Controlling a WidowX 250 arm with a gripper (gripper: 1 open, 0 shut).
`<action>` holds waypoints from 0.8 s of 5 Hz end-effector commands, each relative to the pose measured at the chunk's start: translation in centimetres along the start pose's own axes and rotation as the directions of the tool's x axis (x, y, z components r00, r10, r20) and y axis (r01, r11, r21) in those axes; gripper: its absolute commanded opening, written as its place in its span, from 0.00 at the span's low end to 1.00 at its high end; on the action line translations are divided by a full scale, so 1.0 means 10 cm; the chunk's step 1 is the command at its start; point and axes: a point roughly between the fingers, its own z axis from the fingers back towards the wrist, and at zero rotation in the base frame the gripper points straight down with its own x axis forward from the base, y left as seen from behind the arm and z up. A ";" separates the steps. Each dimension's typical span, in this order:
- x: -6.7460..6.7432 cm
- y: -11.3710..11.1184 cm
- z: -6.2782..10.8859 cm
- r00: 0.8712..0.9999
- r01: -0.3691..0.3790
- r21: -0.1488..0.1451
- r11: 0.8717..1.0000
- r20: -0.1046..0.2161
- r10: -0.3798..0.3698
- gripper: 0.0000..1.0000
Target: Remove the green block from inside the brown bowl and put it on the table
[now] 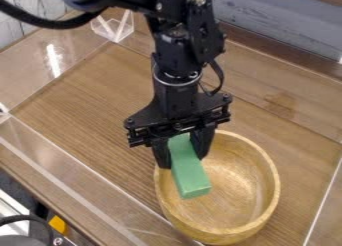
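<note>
The green block (189, 173) is a smooth bar standing tilted, its upper end pinched between the black fingers of my gripper (182, 152), which points straight down and is shut on it. Its lower end hangs inside the brown bowl (265, 170), near the bowl's left side. Whether that end touches the bowl's floor I cannot tell. The bowl is light tan wood with a thick rim and sits at the front right of the table (80, 100).
Clear glossy plastic walls (40, 150) line the table's front-left edge and back. A clear plastic piece (115, 30) stands at the back left. Bare wood-grain surface lies left of and behind the bowl. Dark cables (27, 226) show at the bottom left corner.
</note>
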 end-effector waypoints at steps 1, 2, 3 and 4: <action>0.09 -0.08 0.16 0.999 -0.010 -0.058 0.998 0.042 0.013 0.00; 0.11 -0.07 0.17 0.999 -0.013 -0.058 0.998 0.047 0.016 0.00; 0.13 -0.06 0.18 0.998 -0.016 -0.057 0.998 0.054 0.019 0.00; 0.14 -0.05 0.19 0.998 -0.017 -0.056 0.998 0.061 0.020 0.00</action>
